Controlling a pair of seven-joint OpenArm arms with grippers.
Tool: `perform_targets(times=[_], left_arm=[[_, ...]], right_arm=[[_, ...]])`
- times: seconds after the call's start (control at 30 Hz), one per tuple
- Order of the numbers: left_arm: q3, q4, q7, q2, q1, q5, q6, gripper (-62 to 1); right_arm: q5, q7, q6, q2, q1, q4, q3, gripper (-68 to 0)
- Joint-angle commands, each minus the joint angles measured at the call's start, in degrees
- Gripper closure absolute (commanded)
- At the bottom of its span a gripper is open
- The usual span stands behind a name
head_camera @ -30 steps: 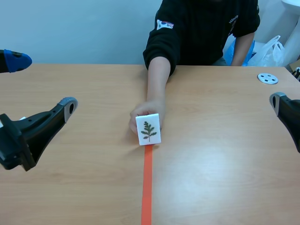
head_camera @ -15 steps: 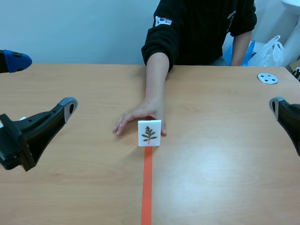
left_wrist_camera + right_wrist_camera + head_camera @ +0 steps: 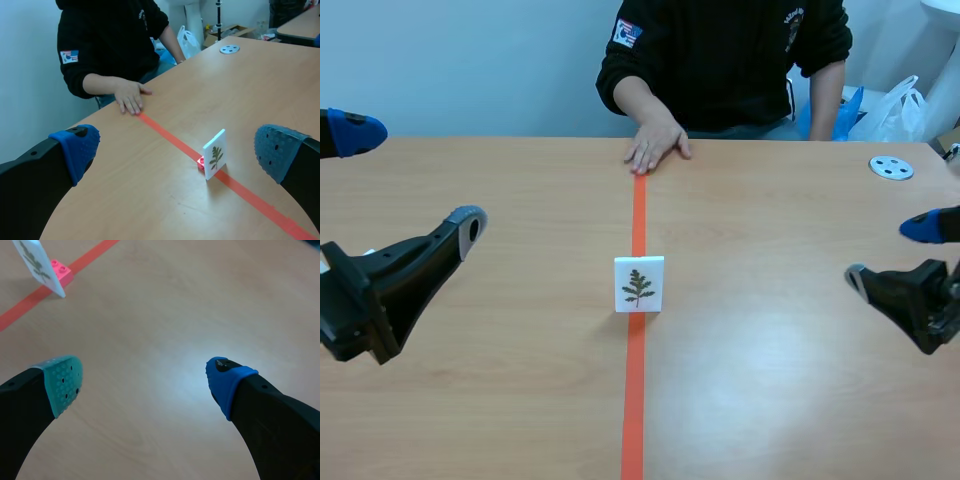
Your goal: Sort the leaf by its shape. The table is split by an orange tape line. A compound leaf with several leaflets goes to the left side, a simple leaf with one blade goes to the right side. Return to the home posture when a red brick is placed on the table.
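Observation:
A small white card (image 3: pixel 638 285) stands upright on the orange tape line (image 3: pixel 635 400) at mid-table. It shows a dark green leaf with several leaflets along one stem. In the left wrist view the card (image 3: pixel 215 155) stands ahead of my open left gripper (image 3: pixel 175 150), with a small pink-red brick (image 3: pixel 201 163) at its foot. In the right wrist view the card (image 3: pixel 37 262) and brick (image 3: pixel 60 271) lie far ahead of my open right gripper (image 3: pixel 142 382). My left gripper (image 3: pixel 410 180) hangs at the left, my right gripper (image 3: pixel 892 253) at the right. Both hold nothing.
A person sits across the table, one hand (image 3: pixel 655 148) flat on the far end of the tape line. A white round disc (image 3: pixel 891 167) lies at the far right. A white plastic bag (image 3: pixel 895 105) sits behind the table.
The person's hand let go of the card and drew back to the far edge. My right gripper has come in toward the middle. The left arm has not moved.

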State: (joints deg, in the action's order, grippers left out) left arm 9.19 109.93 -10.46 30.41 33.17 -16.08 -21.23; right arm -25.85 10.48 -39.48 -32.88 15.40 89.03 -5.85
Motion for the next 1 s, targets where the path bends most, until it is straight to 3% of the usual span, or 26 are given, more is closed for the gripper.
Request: perform_targets(times=[0.0, 0.17, 0.3, 0.77, 0.97], left_arm=[[-0.07, 0.81, -0.42, -1.07, 0.15, -0.42, 0.13, -62.3], [-0.07, 0.81, -0.37, -2.49, 0.15, -0.39, 0.50, -62.3], [-0.04, 0.81, -0.20, -2.80, 0.15, -0.24, 0.52, -62.3], [0.83, 0.81, 0.00, -2.75, 0.17, 0.85, 0.52, -62.3], [3.37, 0.81, 0.00, -2.75, 0.20, 0.83, 0.52, -62.3]], right_arm=[[0.48, -1.99, 0.17, -0.24, -4.55, -1.88, 3.06, -50.4], [4.07, -4.63, 0.31, 1.38, -15.80, -10.80, 15.78, -50.4], [6.56, -5.99, 0.90, 4.44, -22.01, -15.39, 22.84, -50.4], [10.23, -9.84, 4.63, 16.76, -37.31, -32.35, 39.06, -50.4], [11.34, -11.65, 8.52, 21.84, -38.91, -37.24, 43.19, -49.8]])
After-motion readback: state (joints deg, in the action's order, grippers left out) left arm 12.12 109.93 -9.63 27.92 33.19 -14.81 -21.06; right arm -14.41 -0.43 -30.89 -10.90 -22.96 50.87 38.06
